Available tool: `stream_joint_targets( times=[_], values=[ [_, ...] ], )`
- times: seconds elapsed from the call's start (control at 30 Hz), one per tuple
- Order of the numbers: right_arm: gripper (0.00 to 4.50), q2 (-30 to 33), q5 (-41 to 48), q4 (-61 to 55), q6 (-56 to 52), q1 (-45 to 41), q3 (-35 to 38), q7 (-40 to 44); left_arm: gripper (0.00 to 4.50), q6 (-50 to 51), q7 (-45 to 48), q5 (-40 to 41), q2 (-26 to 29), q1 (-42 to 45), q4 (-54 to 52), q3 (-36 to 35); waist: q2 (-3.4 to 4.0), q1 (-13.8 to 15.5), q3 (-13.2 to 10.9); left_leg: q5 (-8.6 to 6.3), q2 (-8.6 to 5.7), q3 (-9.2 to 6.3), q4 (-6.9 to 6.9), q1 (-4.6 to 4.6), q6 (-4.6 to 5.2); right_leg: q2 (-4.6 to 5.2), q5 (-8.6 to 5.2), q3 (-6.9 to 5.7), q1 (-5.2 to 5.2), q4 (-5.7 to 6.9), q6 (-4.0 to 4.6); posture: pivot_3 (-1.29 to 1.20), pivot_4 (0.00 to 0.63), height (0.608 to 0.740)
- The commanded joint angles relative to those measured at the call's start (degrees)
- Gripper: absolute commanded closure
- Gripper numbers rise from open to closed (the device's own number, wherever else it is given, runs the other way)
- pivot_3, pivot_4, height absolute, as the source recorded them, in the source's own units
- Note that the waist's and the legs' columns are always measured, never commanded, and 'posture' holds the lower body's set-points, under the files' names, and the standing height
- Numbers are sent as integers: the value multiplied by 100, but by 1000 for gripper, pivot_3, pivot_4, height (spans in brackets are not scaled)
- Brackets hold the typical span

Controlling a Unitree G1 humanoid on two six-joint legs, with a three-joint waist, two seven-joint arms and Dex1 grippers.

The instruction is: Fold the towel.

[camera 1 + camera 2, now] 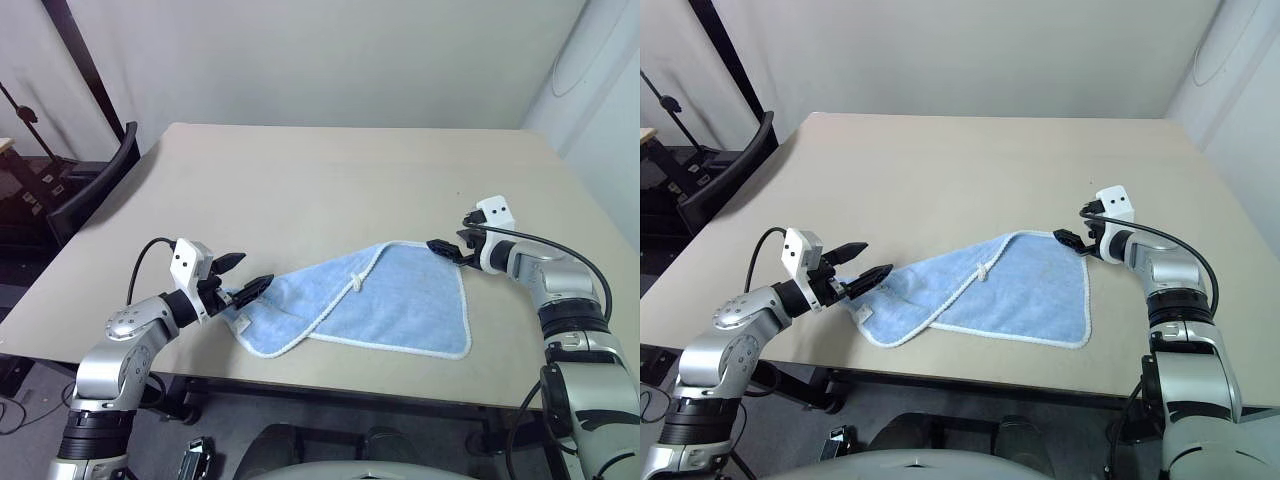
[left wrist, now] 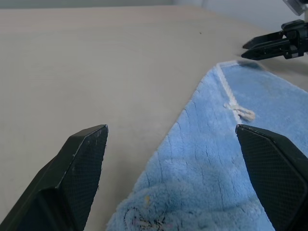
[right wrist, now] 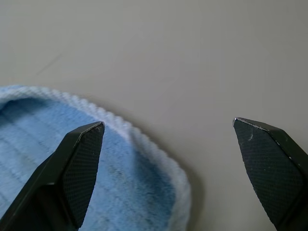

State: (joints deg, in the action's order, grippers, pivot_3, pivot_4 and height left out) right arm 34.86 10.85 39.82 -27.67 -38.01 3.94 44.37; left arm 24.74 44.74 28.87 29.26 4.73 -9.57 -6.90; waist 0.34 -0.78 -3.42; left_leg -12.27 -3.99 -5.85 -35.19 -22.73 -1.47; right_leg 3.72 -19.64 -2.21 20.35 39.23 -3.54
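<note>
The light blue towel (image 1: 390, 300) lies flat near the table's front edge. Its left part is turned over on a diagonal, and its white loop tag (image 1: 357, 283) sits on that folded edge. My left gripper (image 1: 255, 270) is open at the towel's left corner, its fingers just above the cloth. In the left wrist view the towel (image 2: 207, 163) runs between the wide jaws. My right gripper (image 1: 437, 247) is open at the towel's far right corner. In the right wrist view that white-edged corner (image 3: 48, 139) lies under one finger, with bare table under the other.
The beige table (image 1: 330, 170) stretches wide behind the towel. A dark chair (image 1: 95, 190) stands at its left side. The table's front edge (image 1: 330, 392) runs close below the towel.
</note>
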Motion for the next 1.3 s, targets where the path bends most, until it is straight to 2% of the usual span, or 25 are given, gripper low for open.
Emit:
stream_joint_targets(
  times=[0.03,0.5,0.63,0.93,1.03,1.3],
  values=[
    [30,62,-51,-193,-53,-110,-105,203,0,5,43,61,79,75,-177,-55,0,2,0,0,0,0,0,1,0,0,0,0,-1,0,0,0,0,740],
    [30,101,-340,-25,-170,26,-251,245,0,64,111,111,277,-18,-263,-160,0,4,0,0,0,0,1,1,0,0,0,3,1,0,0,0,0,740],
    [1282,97,-344,-194,-234,167,-270,299,0,114,220,132,347,-35,-279,-135,-2,5,1,0,0,0,1,1,0,0,0,3,0,0,0,0,0,740],
    [4467,-49,-324,-314,68,179,-39,-157,0,-52,220,-257,330,109,3,138,-2,6,1,0,0,1,1,15,-1,0,0,4,-11,0,1,0,0,740],
    [4467,-185,36,-572,97,60,349,-327,0,-202,221,-496,287,200,164,351,-1,11,1,0,-1,1,-1,15,0,0,1,7,-11,0,4,0,0,740],
    [4467,-606,318,-1105,54,-368,868,-1330,0,-101,594,-313,172,392,-44,618,-1,0,1,0,0,3,4,14,-1,-3,2,12,-4,1,2,0,0,740]
  ],
)
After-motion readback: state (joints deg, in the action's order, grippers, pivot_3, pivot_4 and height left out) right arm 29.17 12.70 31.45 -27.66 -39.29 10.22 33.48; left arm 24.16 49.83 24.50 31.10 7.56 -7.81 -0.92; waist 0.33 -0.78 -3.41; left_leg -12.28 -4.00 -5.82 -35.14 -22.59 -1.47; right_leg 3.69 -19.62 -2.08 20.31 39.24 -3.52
